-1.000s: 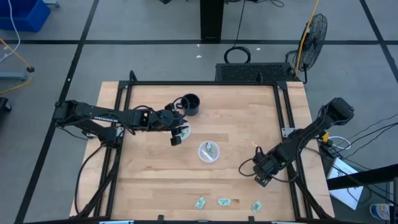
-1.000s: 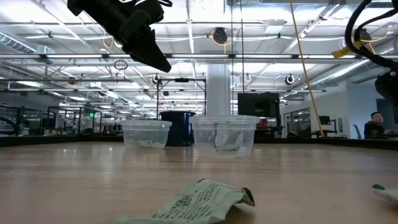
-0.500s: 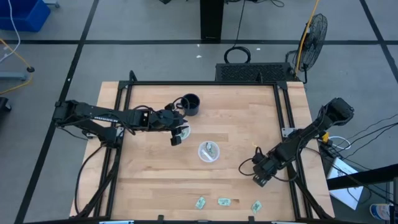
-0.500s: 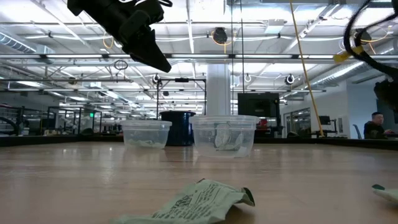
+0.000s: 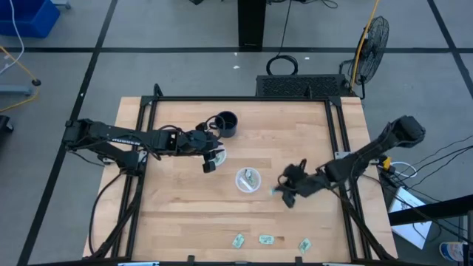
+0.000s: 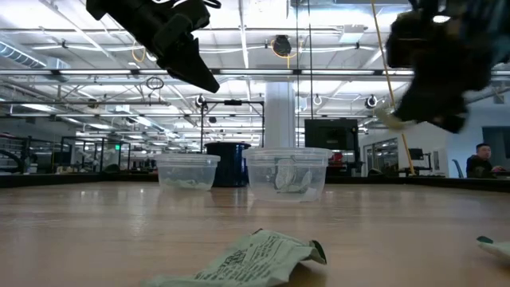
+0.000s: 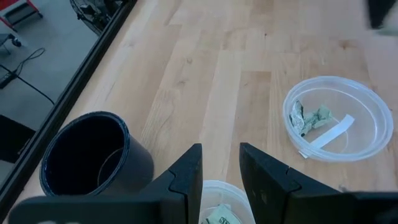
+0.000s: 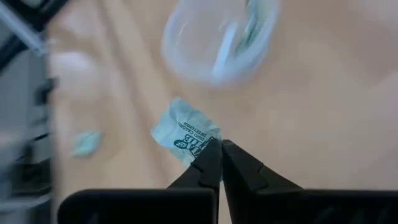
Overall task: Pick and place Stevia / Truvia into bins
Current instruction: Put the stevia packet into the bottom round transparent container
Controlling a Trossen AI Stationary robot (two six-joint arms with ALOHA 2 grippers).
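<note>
Two clear cups serve as bins: one (image 5: 247, 179) mid-table with packets inside, one (image 5: 216, 155) left of it, beside the black mug (image 5: 225, 124). My left gripper (image 7: 221, 180) hovers open just above the left cup (image 7: 217, 208). My right gripper (image 5: 287, 193) is just right of the middle cup (image 8: 217, 37) and above the table, shut on a light green Stevia packet (image 8: 185, 134). Three more packets (image 5: 266, 239) lie flat near the table's near edge. My right gripper pinches the packet by one edge (image 8: 200, 144) between its two fingertips. The rest of the packet sticks out beyond the tips toward the middle cup. In the low view the packet (image 6: 390, 119) hangs clear of the table, below the gripper.
The black mug (image 7: 93, 155) stands close behind the left cup. A crumpled packet (image 6: 247, 259) lies near the front edge and another (image 6: 494, 245) at the right. Bare wood lies between the cups and the near packets. A black frame borders the table.
My right gripper has shut and now holds a packet. It has risen and swung from the table's right side toward the left, to just beside the middle cup, with the packet lifted clear. My left gripper has kept still.
</note>
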